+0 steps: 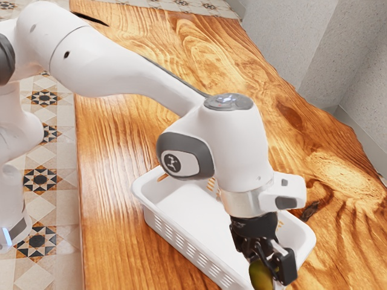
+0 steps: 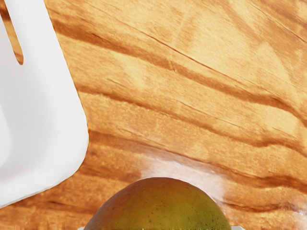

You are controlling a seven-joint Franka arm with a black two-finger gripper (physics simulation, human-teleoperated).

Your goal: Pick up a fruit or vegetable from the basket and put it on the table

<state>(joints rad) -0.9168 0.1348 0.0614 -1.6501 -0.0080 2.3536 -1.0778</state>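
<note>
My gripper [image 1: 269, 272] is low at the near right end of the white basket [image 1: 181, 244] in the exterior view, shut on a green-brown mango [image 1: 260, 276]. The mango [image 2: 160, 206] is large at the wrist view's lower edge, green-yellow with a reddish side and small dark specks. Bare wood lies around it, and the rounded corner of the basket [image 2: 72, 143] is off to one side, apart from it. Whether its underside touches the wood is hidden.
The wooden table [image 1: 115, 229] extends around the basket, with swirling grain and dark knots. My arm passes above the basket and hides part of its inside. Grey walls [image 1: 296, 42] stand beyond the table's far edge.
</note>
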